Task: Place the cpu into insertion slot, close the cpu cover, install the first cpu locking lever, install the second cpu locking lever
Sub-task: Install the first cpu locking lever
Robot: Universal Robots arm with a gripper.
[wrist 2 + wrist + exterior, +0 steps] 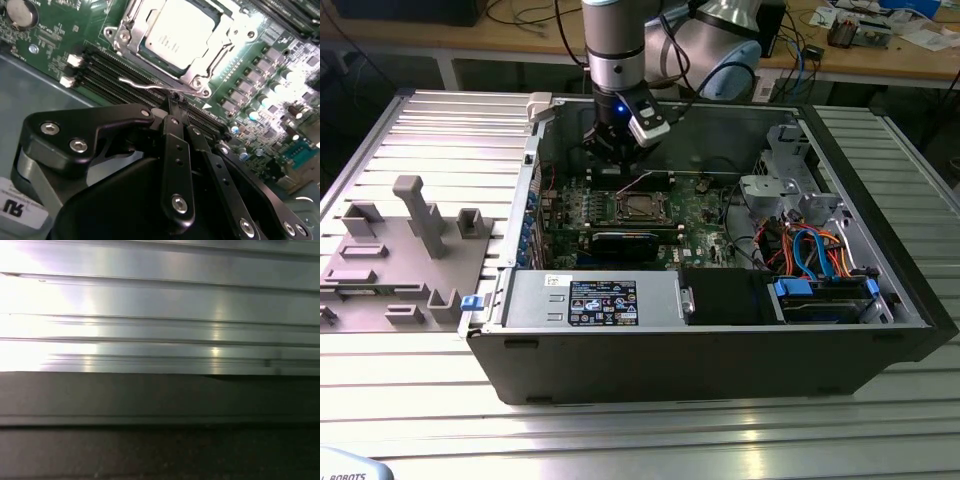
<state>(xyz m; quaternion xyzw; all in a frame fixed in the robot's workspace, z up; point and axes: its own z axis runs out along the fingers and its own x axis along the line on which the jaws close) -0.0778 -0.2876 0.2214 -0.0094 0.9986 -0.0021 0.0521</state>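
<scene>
The cpu [641,207] sits in its socket on the green motherboard [705,225] inside the open computer case [720,340], in the exterior view just below and in front of the gripper [610,150], which hangs from the arm over the board's rear edge. The cpu cover [642,196] lies flat around the chip. Beside the case, to the exterior view's left, a grey fixture block [400,255] rests on the ribbed metal table [620,430].

In the second wrist view the cpu [177,32] shows its silvery top through the window of the cpu cover [200,75], which is folded down over it, just beyond the gripper [176,100]. The black fingers [175,145] are pressed together, their tips meeting at a thin wire locking lever [145,85] that runs along the near edge of the socket; whether they pinch it I cannot tell.

The first wrist view shows ribbed metal surface [160,315] above a dark panel [160,430].
</scene>
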